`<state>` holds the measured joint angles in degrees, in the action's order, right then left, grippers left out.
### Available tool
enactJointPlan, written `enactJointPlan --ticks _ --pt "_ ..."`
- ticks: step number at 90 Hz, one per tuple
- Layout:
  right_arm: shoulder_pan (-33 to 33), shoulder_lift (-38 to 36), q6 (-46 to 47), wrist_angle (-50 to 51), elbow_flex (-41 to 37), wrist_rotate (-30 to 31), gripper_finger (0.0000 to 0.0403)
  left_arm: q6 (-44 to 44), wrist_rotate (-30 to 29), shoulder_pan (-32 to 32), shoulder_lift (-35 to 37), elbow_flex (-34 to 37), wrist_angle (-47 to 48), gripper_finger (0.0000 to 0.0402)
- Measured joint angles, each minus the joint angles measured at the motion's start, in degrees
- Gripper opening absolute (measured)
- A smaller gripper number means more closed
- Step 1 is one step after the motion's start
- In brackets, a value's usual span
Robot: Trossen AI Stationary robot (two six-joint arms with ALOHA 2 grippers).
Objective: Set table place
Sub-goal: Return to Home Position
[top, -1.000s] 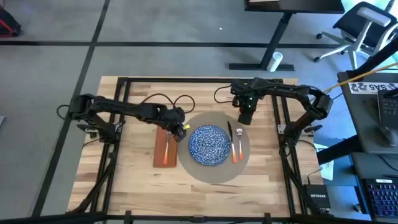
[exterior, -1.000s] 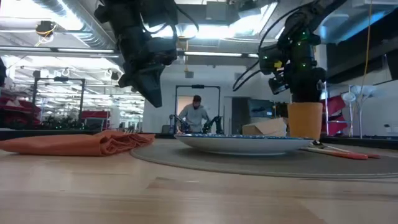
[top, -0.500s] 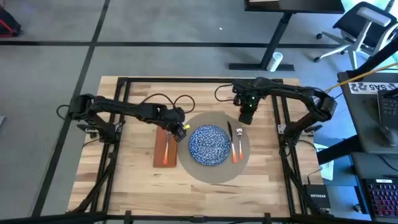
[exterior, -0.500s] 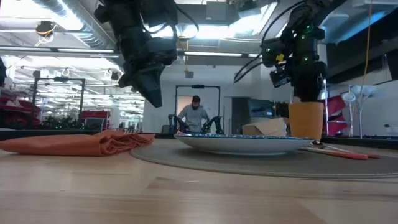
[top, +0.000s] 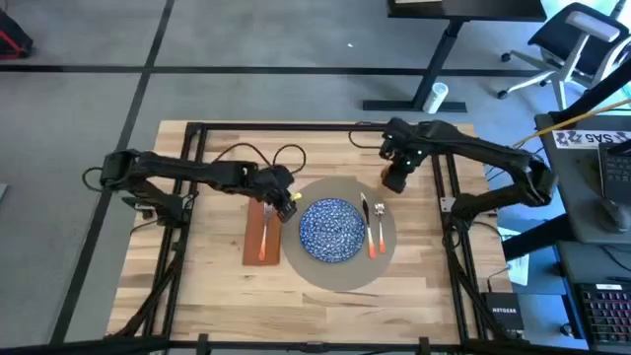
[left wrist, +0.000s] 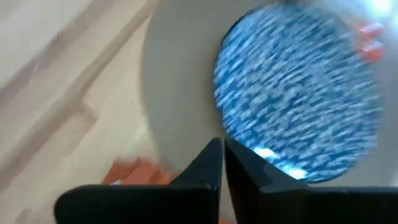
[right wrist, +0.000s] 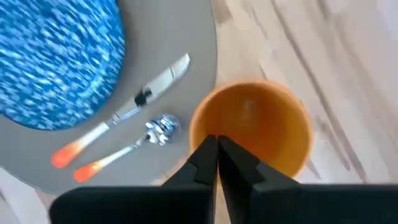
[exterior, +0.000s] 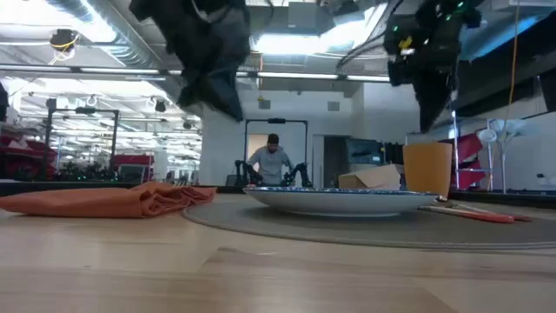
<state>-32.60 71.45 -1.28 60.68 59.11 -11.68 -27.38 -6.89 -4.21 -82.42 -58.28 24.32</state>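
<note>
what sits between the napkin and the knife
The blue plate, resting on the grey placemat. The high view shows it, with the napkin on one side and the knife on the other.

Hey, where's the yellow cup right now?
The yellow cup stands upright at the far right edge of the placemat, just beyond the knife tip, with the right gripper hanging shut above it.

Plank table (top: 212,278), grey placemat (top: 340,275), rust napkin (top: 253,237)

In the high view, the right gripper (top: 394,181) is covering the cup (right wrist: 252,132). In the left wrist view, the plate (left wrist: 295,99) is showing blurred; the left gripper (left wrist: 222,145) is partly hiding the napkin (left wrist: 132,172).
</note>
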Motion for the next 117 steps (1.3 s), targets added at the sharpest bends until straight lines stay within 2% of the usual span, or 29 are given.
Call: enactJointPlan --ticks 28,41,52,65,75,92,103,117 --pt "1.76 -8.97 1.39 -8.23 0.0 -0.37 0.0 11.24 -2.05 0.89 5.65 -0.02 -14.39 0.0" --pt "5.53 -9.96 2.31 -12.26 -0.01 -0.46 0.0 12.32 -2.14 0.98 5.65 0.12 -18.11 0.0" --pt "9.25 -10.53 2.32 -19.44 -1.52 -0.44 0.0 11.0 -2.12 1.96 6.41 2.88 -25.22 0.0" --pt "14.74 -12.98 3.2 -25.76 -4.15 1.51 0.0 9.77 -2.08 3.77 10.5 6.63 -31.74 0.0" --pt "18.14 -15.92 4.75 -26.71 -6.23 4.55 0.0 9.32 -2.08 4.83 14.21 9.93 -32.27 0.0" --pt "22.95 -23.98 6.6 -29.72 -12.54 5.22 0.0 10.08 -2.08 5.33 22.59 16.92 -33.08 0.0" --pt "25.64 -31.53 10.22 -31.53 -18.65 9.36 0.0 9.5 -2.25 5.81 28.93 24.46 -34.89 0.0" --pt "28.45 -39.77 14.52 -35.85 -25.56 14.54 0.0 7.16 -2.18 7.46 37.03 35.85 -44.21 0.0"
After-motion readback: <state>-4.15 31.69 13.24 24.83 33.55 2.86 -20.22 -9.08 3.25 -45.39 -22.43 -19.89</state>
